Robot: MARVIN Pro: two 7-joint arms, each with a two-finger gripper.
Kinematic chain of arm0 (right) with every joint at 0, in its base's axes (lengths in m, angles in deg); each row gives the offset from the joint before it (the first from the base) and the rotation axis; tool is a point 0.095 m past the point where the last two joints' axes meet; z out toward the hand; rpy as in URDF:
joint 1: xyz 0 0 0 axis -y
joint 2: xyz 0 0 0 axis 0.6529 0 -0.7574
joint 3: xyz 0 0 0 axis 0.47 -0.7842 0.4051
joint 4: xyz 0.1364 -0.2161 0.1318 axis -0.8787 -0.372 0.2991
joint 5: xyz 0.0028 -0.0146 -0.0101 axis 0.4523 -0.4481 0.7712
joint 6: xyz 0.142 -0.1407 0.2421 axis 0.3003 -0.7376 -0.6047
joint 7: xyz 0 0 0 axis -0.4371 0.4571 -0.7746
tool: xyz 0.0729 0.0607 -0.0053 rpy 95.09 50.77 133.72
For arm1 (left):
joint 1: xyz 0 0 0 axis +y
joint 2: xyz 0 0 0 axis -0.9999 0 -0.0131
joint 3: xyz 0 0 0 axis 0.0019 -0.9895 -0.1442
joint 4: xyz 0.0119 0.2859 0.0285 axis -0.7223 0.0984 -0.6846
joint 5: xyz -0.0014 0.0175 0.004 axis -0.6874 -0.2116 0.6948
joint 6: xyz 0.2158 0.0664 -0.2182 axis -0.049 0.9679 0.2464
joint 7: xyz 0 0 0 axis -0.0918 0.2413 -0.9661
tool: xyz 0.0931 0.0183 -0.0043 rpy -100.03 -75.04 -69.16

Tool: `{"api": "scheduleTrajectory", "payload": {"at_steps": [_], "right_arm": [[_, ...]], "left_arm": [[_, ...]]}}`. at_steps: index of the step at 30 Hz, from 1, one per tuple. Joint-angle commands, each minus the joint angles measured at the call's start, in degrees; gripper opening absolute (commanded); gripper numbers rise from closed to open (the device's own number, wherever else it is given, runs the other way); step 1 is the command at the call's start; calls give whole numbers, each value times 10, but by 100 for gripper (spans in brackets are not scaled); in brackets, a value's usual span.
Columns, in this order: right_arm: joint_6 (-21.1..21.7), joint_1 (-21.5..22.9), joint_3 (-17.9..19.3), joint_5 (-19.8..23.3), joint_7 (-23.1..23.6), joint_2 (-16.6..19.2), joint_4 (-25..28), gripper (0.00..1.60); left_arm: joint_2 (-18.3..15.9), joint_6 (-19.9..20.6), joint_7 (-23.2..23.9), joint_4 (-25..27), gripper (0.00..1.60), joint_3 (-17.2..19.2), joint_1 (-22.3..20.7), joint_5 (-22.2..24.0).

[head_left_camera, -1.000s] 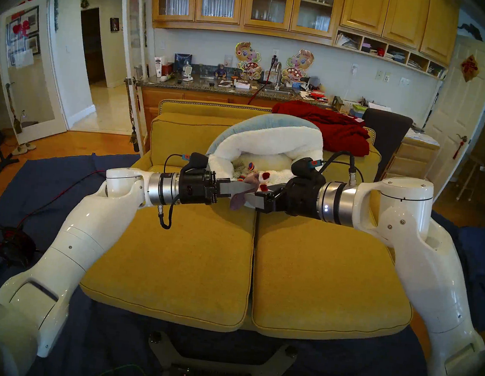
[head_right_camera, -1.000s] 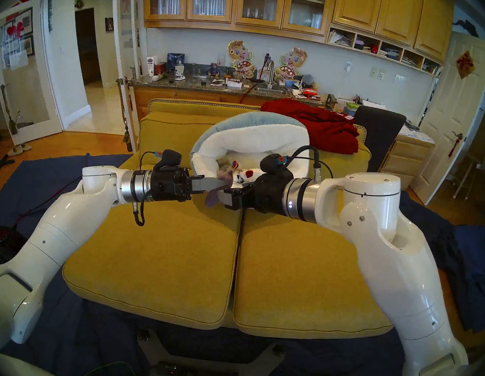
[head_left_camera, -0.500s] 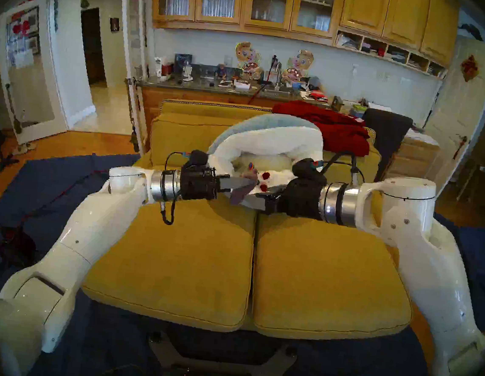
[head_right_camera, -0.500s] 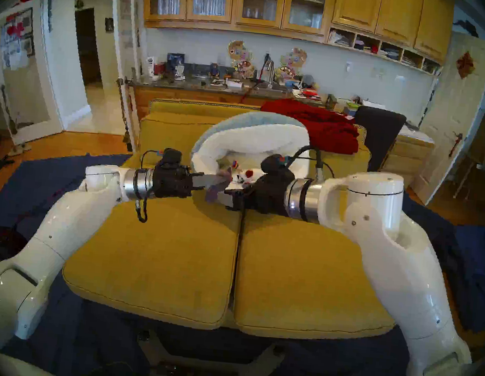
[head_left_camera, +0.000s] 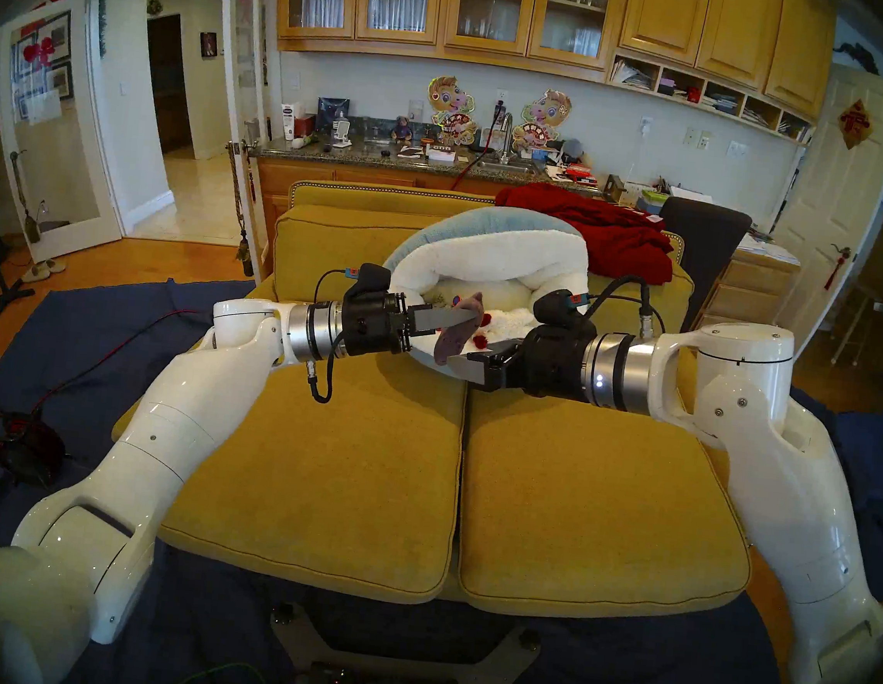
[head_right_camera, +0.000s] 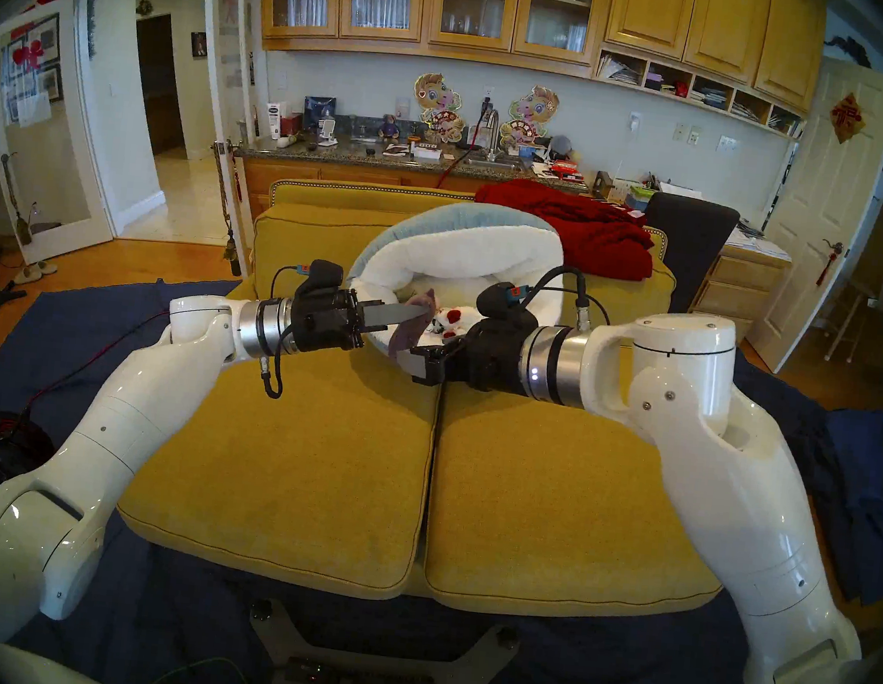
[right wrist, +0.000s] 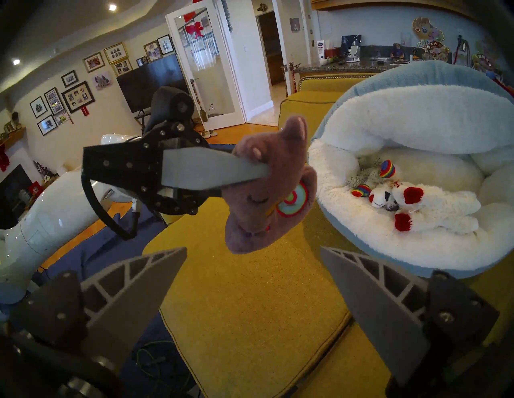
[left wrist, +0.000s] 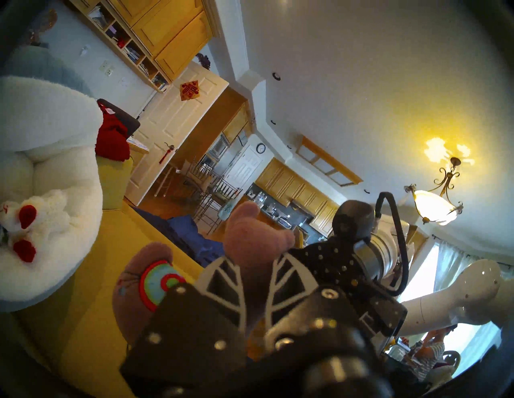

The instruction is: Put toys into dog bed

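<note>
My left gripper (head_left_camera: 467, 316) is shut on a purple-grey plush toy (head_left_camera: 455, 334), holding it in the air by its head, just over the near rim of the dog bed (head_left_camera: 491, 247). The right wrist view shows the toy (right wrist: 267, 200) hanging from the shut fingers (right wrist: 211, 171), left of the bed (right wrist: 417, 116). Inside the bed lie a white lamb with red feet (right wrist: 434, 205) and a grey-beige plush (right wrist: 361, 175) with rainbow-striped feet. My right gripper (head_left_camera: 473, 356) stands open and empty just below and right of the held toy.
The bed rests on a mustard-yellow sofa (head_left_camera: 321, 456), tilted against its back. A dark-red blanket (head_left_camera: 611, 231) is draped over the sofa back at the right, with a dark chair (head_left_camera: 702, 240) behind it. A blue cloth (head_left_camera: 78, 352) and a cable coil (head_left_camera: 16, 440) lie on the floor.
My left arm has moved right, up and forward, carrying the purple-grey toy closer over the bed's near rim. The right arm has barely moved and stays open.
</note>
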Motion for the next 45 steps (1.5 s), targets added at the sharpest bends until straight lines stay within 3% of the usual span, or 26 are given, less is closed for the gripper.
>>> {"api": "scheduleTrajectory", "payload": {"at_steps": [1, 29, 45], "right_arm": [[-1, 7, 10, 4, -2, 1, 7, 160], [-7, 8, 3, -1, -25, 8, 10, 160], [-12, 0, 17, 4, -32, -1, 11, 160]], "left_arm": [[22, 18, 27, 12, 0, 17, -19, 41], [50, 81, -45, 64, 0, 29, 22, 113], [50, 63, -58, 76, 0, 17, 44, 103]]}}
